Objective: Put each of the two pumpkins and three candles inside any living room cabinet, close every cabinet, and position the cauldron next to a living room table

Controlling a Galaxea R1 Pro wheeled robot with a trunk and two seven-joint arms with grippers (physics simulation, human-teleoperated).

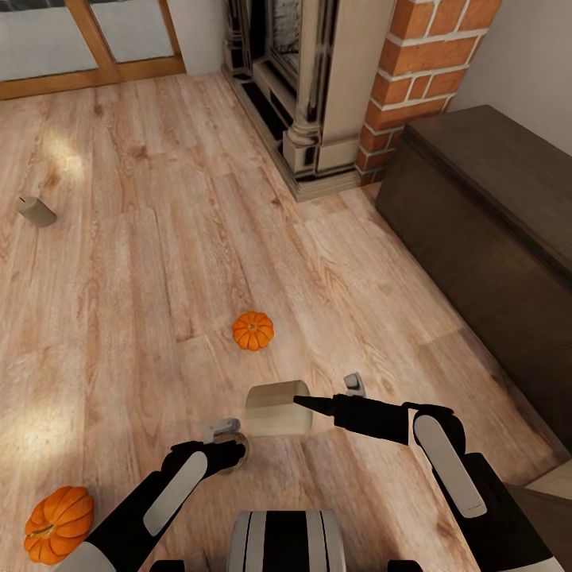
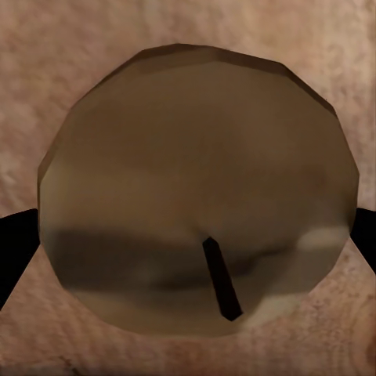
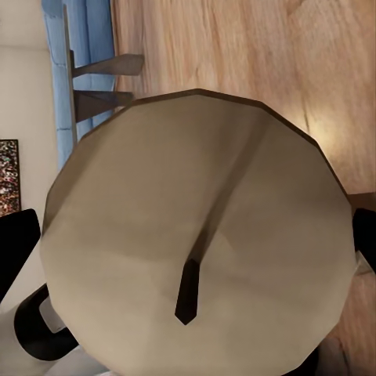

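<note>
My right gripper [image 1: 319, 396] is shut on a cream-beige candle [image 1: 276, 409] held on its side above the floor; the right wrist view looks at its round end and wick [image 3: 196, 235], with dark fingers [image 3: 16, 251] at both sides. My left gripper [image 1: 230, 445] is shut on a second candle [image 1: 238, 459], mostly hidden behind it; its end face [image 2: 196, 188] sits between the fingers [image 2: 12, 251]. A third candle [image 1: 36, 210] lies on the floor far left. One pumpkin [image 1: 253, 330] rests ahead of the grippers, another [image 1: 59, 524] at lower left. The dark-brown cabinet [image 1: 492, 222] stands at right, its front panels shut.
An ornate beige-and-black fireplace [image 1: 310, 103] and a brick chimney [image 1: 421, 71] stand at the back, left of the cabinet. Glazed wooden doors [image 1: 95, 40] are at the far left. A blue sofa [image 3: 82, 31] and grey angled legs [image 3: 102, 66] appear behind the right-hand candle.
</note>
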